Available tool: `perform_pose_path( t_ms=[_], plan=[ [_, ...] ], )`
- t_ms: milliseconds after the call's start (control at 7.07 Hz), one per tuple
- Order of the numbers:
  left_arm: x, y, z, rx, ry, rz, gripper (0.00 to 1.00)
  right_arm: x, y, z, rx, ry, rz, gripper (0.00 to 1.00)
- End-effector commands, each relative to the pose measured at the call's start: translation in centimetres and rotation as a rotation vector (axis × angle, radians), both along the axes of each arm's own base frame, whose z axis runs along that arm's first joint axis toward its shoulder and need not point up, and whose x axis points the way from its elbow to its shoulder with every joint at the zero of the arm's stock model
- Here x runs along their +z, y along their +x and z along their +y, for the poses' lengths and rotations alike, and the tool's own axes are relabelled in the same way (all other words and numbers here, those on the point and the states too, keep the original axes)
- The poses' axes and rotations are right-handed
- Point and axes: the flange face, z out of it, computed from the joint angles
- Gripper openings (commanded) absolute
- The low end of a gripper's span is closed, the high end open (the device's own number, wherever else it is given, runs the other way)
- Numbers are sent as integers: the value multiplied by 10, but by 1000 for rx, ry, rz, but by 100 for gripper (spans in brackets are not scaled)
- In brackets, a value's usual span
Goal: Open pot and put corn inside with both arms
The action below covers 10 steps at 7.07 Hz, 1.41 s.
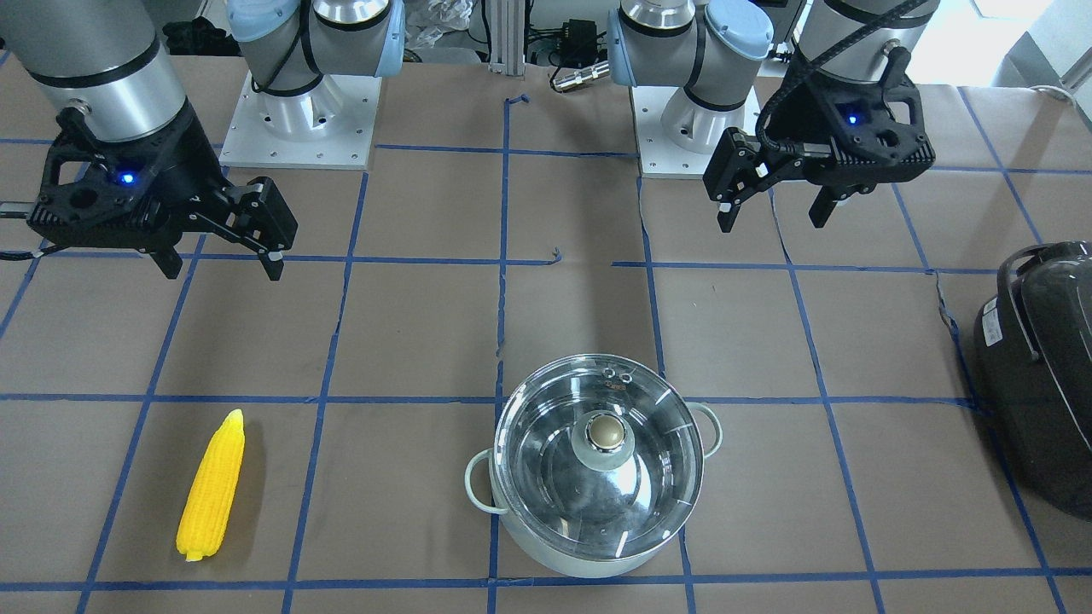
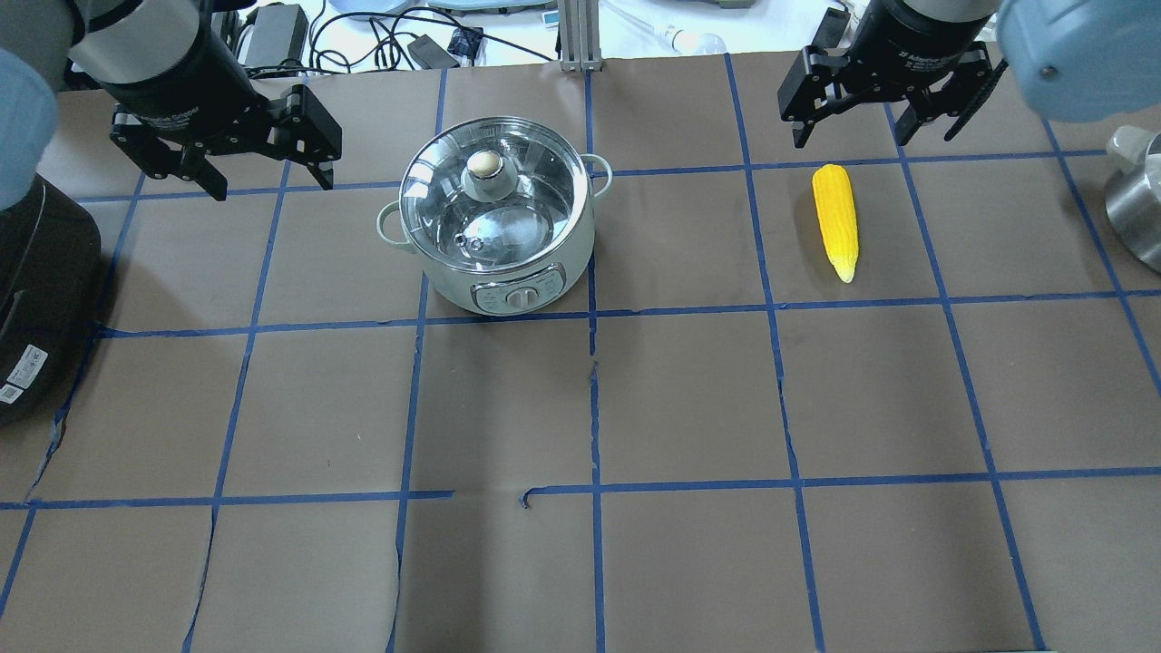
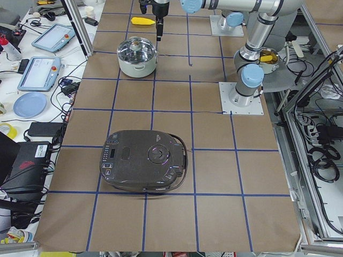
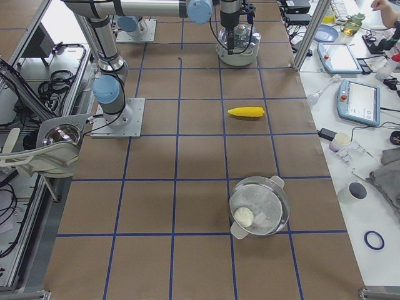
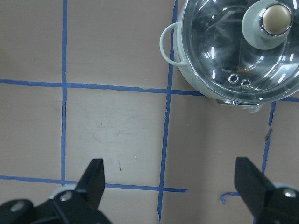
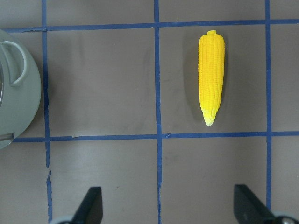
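The pot stands on the brown table with its glass lid and beige knob on; it also shows in the front view and the left wrist view. The corn lies flat on the table to the pot's right, also in the front view and the right wrist view. My left gripper hovers open and empty to the left of the pot. My right gripper hovers open and empty off the corn's pointed end.
A large dark grey appliance sits at the table's left edge, also in the left view. A second steel pot stands near the table's right end. Blue tape lines mark a grid on the table.
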Motion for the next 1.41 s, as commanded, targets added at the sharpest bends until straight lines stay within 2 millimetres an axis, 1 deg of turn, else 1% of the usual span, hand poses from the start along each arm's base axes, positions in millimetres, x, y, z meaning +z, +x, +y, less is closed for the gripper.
perform_pose_path(
  t_ms=[0,141,283,424,566,848,990,1131,1273],
  plan=[
    [0,0,0,0,0,1,100,-1,-15,-16,23,-40,4,100],
    [0,0,0,0,0,1,100,-8,-23,-24,54,-32,5,100],
    [0,0,0,0,0,0,100,-39,-34,-53,49,-23,2,100],
    [0,0,0,0,0,0,100,-62,-48,-78,59,-28,20,100],
    [0,0,0,0,0,0,100,-65,-74,-88,27,-28,20,100],
    [0,0,0,0,0,0,100,-99,-98,-110,24,-3,22,100],
    [0,0,0,0,0,0,100,-104,-100,-111,20,3,21,100],
    [0,0,0,0,0,0,100,-116,-101,-112,19,13,17,100],
    [0,0,0,0,0,0,100,-151,-109,-119,12,45,13,100]
  ],
)
